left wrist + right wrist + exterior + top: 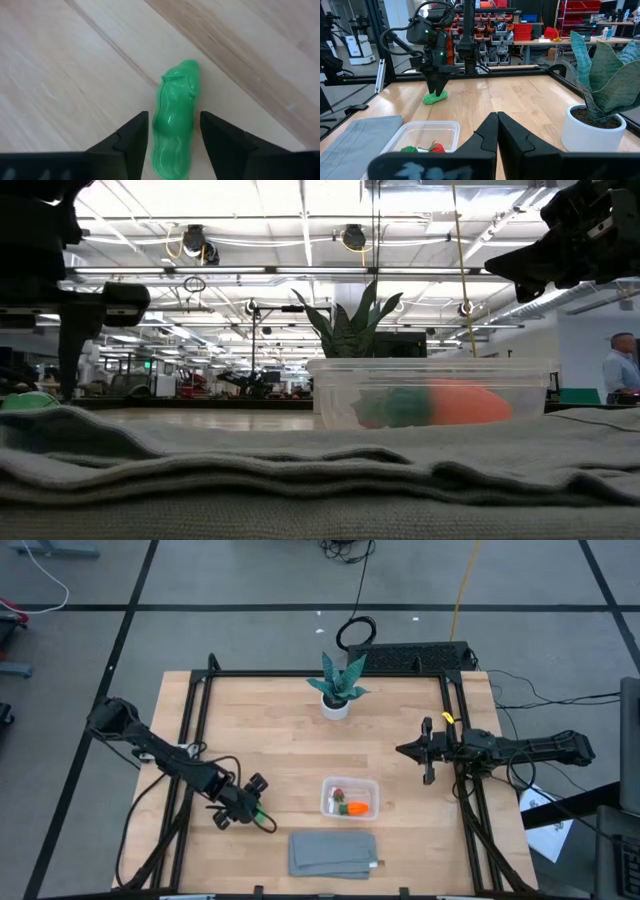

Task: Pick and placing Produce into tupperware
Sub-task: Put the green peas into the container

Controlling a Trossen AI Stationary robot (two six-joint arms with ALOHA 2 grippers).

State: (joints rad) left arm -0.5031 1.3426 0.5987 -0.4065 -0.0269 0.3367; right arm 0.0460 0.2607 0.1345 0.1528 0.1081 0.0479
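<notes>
The green elongated piece (176, 122) lies flat on the wooden table, left of the tupperware (350, 797). It also shows in the high view (263, 819) and the right wrist view (435, 97). My left gripper (174, 120) points down over it, open, one finger on each side of the piece, with narrow gaps showing. The clear tupperware holds the orange carrot (357, 807) and the small red berry (339, 794). My right gripper (427, 750) is shut and empty, raised near the table's right side.
A folded grey cloth (335, 852) lies near the front edge, just in front of the tupperware. A teal leafy plant in a white pot (338, 690) stands at the far middle. A black frame rail (196, 730) runs along the table's left and right sides.
</notes>
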